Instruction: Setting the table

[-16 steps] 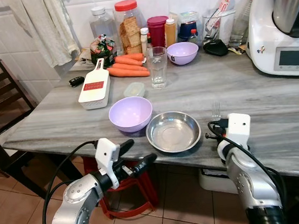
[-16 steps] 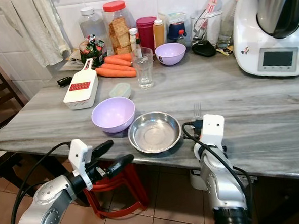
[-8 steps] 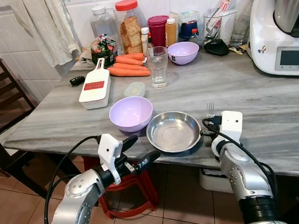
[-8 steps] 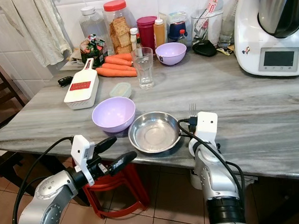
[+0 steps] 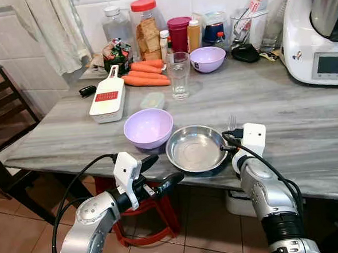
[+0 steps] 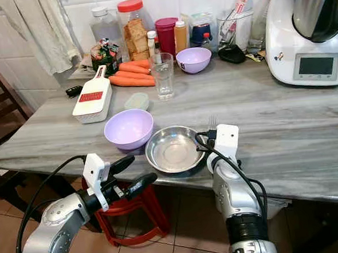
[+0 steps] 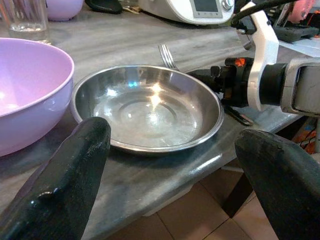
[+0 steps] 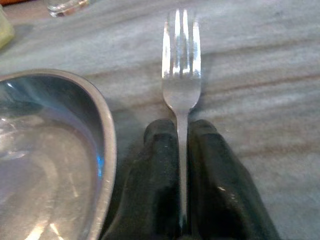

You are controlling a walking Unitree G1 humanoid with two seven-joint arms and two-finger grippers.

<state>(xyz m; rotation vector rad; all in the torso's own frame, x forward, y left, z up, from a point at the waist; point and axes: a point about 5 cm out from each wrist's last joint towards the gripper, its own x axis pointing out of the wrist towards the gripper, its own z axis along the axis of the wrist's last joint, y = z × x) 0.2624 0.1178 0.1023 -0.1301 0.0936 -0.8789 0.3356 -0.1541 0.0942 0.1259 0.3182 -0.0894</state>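
Note:
A steel plate (image 5: 196,149) lies near the table's front edge, with a lilac bowl (image 5: 148,128) just to its left. My right gripper (image 8: 182,175) is shut on a metal fork (image 8: 181,75), whose tines (image 5: 232,121) point away from me. The fork is low over the table right beside the plate's right rim. Whether it touches the marble cannot be made out. My left gripper (image 5: 158,172) hangs open just off the table's front edge, in front of the bowl and plate, with nothing between its fingers (image 7: 75,175).
Further back stand a drinking glass (image 5: 178,75), a white grater (image 5: 107,97), carrots (image 5: 145,73), a second lilac bowl (image 5: 207,59), jars and bottles. A white kitchen machine (image 5: 318,31) fills the right back corner. A red stool (image 5: 141,211) stands under the table, a dark chair (image 5: 1,108) at left.
My right gripper has carried the fork leftward, a little closer to the plate's rim. The left arm has barely moved.

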